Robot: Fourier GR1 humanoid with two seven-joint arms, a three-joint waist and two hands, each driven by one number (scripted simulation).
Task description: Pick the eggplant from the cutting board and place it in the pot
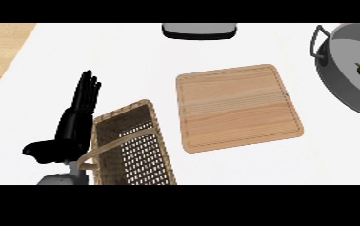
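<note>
The wooden cutting board [237, 107] lies in the middle of the white counter with nothing on it. A grey pot [337, 72] with a dark handle is cut off by the right edge; a small dark green bit, maybe the eggplant [358, 68], shows inside it at the very edge. My left hand [73, 125] rests open at the lower left, fingers straight and pointing up, just left of a wicker basket. My right hand does not show.
A wicker basket [134, 146] with a handle stands at the lower middle-left, next to my left hand. A grey and black object [200, 30] sits at the counter's far edge. A wooden surface [13, 41] shows at the upper left.
</note>
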